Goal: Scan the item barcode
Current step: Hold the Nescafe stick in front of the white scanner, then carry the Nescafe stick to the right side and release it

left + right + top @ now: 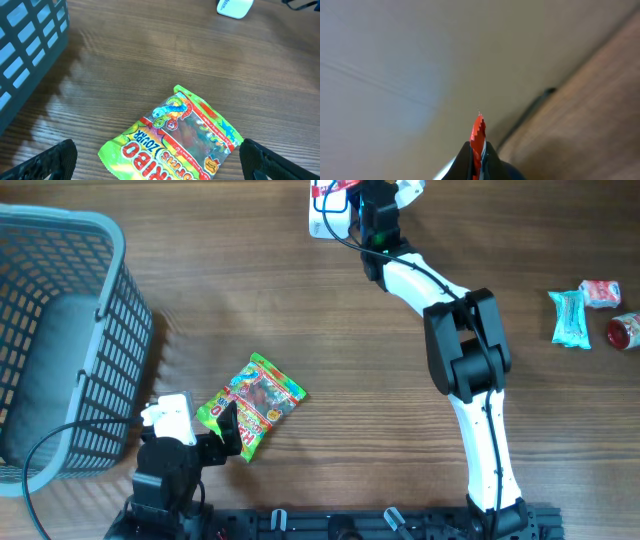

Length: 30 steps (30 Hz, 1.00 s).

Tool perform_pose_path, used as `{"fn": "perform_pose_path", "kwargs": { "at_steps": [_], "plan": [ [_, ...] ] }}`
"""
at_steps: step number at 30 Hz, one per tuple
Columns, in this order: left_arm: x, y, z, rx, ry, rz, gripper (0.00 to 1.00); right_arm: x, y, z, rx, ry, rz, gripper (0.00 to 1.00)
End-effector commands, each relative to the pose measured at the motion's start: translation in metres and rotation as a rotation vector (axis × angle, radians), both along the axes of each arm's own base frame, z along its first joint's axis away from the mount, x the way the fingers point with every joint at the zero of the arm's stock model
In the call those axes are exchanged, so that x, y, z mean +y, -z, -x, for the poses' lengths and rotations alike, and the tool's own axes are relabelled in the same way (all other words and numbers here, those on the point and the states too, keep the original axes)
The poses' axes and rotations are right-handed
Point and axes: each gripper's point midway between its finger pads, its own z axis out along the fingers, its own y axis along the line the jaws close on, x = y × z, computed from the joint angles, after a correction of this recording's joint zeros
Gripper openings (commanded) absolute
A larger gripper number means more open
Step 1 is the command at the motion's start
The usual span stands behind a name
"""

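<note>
Okay, right gripper (362, 194) is out at the far table (300, 310) edge, jaws pinched tight on a red packet (330, 189). In the right wrist view the gripper (478, 159) shows only its fingertips (464, 161), closed on the packet (478, 131). The packet is seen edge-on, with its serrated red edge sticking out past the tips and some white lower down. No barcode is readable in any view. The white scanner (326, 220) sits just to this gripper's left. The packet is over or against the scanner's far end, can't tell which. A dark cable runs along the top of the arm. Left gripper (195, 428) is at the near edge, jaws spread wide and gripping nothing. In the left wrist view the gripper (160, 165) has one dark fingertip at each lower corner. A green candy bag (175, 137) lies flat on the wood, its near end between those tips and the rest just ahead of them. It touches neither tip as far as shows. In overhead the bag (255, 402) is ahead and slightly right of that gripper. The scanner (234, 7) is far ahead of it. A blue basket (95, 330) stands close on the left gripper's left. Well off to the right gripper's right and nearer the base lie a teal wrapper (570, 318), a small red-white pack (601, 293) and a red round item (624, 332), bunched together.
</note>
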Motion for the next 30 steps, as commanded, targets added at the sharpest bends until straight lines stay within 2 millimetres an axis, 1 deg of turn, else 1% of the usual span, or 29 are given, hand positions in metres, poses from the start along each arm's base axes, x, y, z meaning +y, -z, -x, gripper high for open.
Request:
{"fn": "perform_pose_path", "kwargs": {
  "at_steps": [1, 3, 5, 6, 8, 10, 11, 15, 16, 17, 18, 21, 24, 25, 27, 28, 29, 30],
  "plan": [
    [0.000, 0.001, 0.000, -0.002, -0.004, 0.007, 1.00, 0.003, 0.011, -0.003, 0.040, -0.070, 0.021, 0.05],
    [0.000, 0.001, 0.000, -0.002, -0.004, 0.007, 1.00, 0.002, 0.005, -0.002, 0.064, -0.109, 0.013, 0.04],
    [0.000, 0.001, 0.000, -0.002, -0.004, 0.007, 1.00, -0.006, -0.006, 0.002, 0.096, -0.121, 0.035, 0.05],
    [0.000, 0.001, 0.000, -0.002, -0.004, 0.007, 1.00, -0.015, -0.013, 0.004, 0.118, -0.108, 0.061, 0.04],
    [0.000, 0.001, 0.000, -0.002, -0.004, 0.007, 1.00, -0.046, -0.032, 0.013, 0.171, -0.031, 0.135, 0.05],
    [0.000, 0.001, 0.000, -0.002, -0.004, 0.007, 1.00, -0.087, -0.049, 0.028, 0.241, 0.092, 0.212, 0.04],
    [0.000, 0.001, 0.000, -0.002, -0.004, 0.007, 1.00, -0.110, -0.056, 0.040, 0.286, 0.167, 0.249, 0.04],
    [0.000, 0.001, 0.000, -0.002, -0.004, 0.007, 1.00, -0.202, -0.081, 0.095, 0.454, 0.482, 0.433, 0.04],
    [0.000, 0.001, 0.000, -0.002, -0.004, 0.007, 1.00, -0.220, -0.084, 0.107, 0.487, 0.544, 0.474, 0.04],
    [0.000, 0.001, 0.000, -0.002, -0.004, 0.007, 1.00, -0.246, -0.086, 0.123, 0.539, 0.636, 0.537, 0.04],
    [0.000, 0.001, 0.000, -0.002, -0.004, 0.007, 1.00, -0.279, -0.084, 0.142, 0.610, 0.726, 0.600, 0.04],
    [0.000, 0.001, 0.000, -0.002, -0.004, 0.007, 1.00, -0.325, -0.066, 0.168, 0.721, 0.808, 0.606, 0.04],
    [0.000, 0.001, 0.000, -0.002, -0.004, 0.007, 1.00, -0.364, -0.044, 0.193, 0.818, 0.862, 0.556, 0.04],
    [0.000, 0.001, 0.000, -0.002, -0.004, 0.007, 1.00, -0.374, -0.038, 0.199, 0.842, 0.870, 0.548, 0.04],
    [0.000, 0.001, 0.000, -0.002, -0.004, 0.007, 1.00, -0.398, -0.020, 0.218, 0.906, 0.894, 0.515, 0.04],
    [0.000, 0.001, 0.000, -0.002, -0.004, 0.007, 1.00, -0.409, -0.009, 0.229, 0.934, 0.911, 0.485, 0.07],
    [0.000, 0.001, 0.000, -0.002, -0.004, 0.007, 1.00, -0.418, 0.001, 0.239, 0.965, 0.916, 0.453, 0.18],
    [0.000, 0.001, 0.000, -0.002, -0.004, 0.007, 1.00, -0.425, 0.011, 0.248, 1.003, 0.901, 0.412, 0.44]
  ]
}}
